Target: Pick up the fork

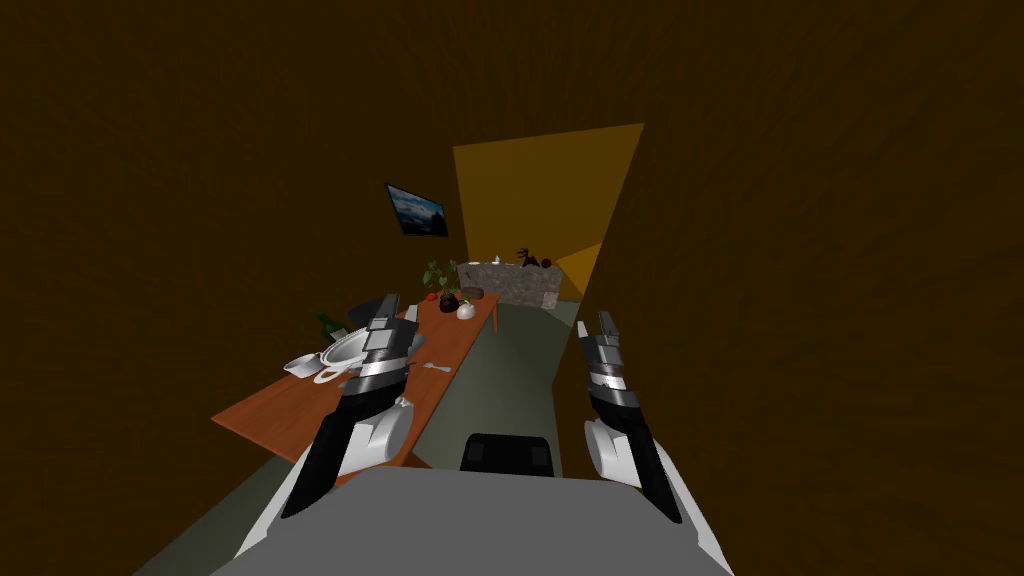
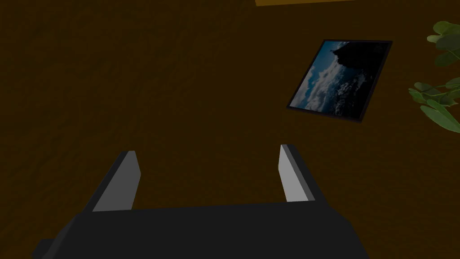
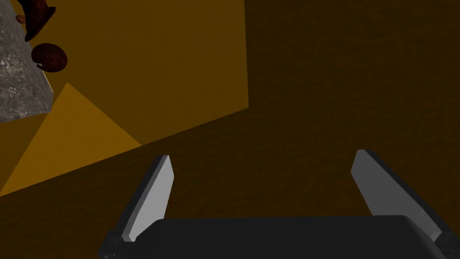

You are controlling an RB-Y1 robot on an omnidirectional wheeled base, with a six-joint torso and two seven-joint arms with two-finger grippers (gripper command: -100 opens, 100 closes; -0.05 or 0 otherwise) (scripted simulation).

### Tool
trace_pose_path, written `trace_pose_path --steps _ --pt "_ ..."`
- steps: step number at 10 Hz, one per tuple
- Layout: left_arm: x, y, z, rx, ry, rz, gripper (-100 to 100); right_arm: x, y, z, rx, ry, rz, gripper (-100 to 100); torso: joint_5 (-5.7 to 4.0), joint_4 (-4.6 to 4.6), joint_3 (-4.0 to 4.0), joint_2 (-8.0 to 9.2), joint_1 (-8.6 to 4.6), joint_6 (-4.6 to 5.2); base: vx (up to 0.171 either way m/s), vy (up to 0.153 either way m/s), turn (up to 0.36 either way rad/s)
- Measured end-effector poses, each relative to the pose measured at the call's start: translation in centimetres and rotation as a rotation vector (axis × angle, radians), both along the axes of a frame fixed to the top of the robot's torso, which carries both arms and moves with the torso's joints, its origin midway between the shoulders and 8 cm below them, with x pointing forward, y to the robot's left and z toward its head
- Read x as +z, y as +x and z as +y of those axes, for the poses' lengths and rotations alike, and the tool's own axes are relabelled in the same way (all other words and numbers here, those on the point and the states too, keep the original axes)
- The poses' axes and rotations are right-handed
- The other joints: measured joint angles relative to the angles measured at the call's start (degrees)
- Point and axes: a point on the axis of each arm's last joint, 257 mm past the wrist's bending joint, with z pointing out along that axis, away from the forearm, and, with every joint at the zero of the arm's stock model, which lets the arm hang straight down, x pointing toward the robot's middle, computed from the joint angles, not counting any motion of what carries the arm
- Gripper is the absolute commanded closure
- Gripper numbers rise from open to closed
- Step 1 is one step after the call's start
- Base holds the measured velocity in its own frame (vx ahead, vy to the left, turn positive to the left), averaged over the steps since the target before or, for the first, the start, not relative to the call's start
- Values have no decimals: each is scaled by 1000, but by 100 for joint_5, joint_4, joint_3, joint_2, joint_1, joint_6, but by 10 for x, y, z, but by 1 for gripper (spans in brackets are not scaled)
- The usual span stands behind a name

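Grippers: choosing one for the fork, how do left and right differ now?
The left gripper hangs over the table; the right gripper hangs beside it, off its edge. The left gripper is nearer the fork than the right gripper. Both are open and empty.

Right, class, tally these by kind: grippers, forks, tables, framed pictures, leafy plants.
grippers: 2, the left gripper and the right gripper, both open
fork: 1
table: 1
framed picture: 1
leafy plant: 1
total: 6

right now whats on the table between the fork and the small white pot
Nothing: in the head view, bare brown table separates the fork from the white pot.
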Motion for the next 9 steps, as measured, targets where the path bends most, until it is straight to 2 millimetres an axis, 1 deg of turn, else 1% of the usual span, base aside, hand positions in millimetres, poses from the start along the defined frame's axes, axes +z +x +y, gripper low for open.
trace_pose_path --steps 2,4,6,7,9 --pt "-13 10 -1 -14 18 48 -100 0 0 0 0 0 0 0 3 1 3 6 12 1 -22 33 -76" --pt "-30 28 -3 -25 33 112 -100 0 0 0 0 0 0 0 4 1 4 7 16 1 -24 32 -69" --pt "-52 40 2 -32 44 192 -100 0 0 0 0 0 0 0 4 2 5 8 17 1 -24 39 -75" --pt "-67 49 3 -35 48 237 -100 0 0 0 0 0 0 0 4 1 4 7 17 1 -19 26 -22" --pt "-87 59 5 -36 52 297 -100 0 0 0 0 0 0 0 3 1 3 6 11 0 -17 19 -36"
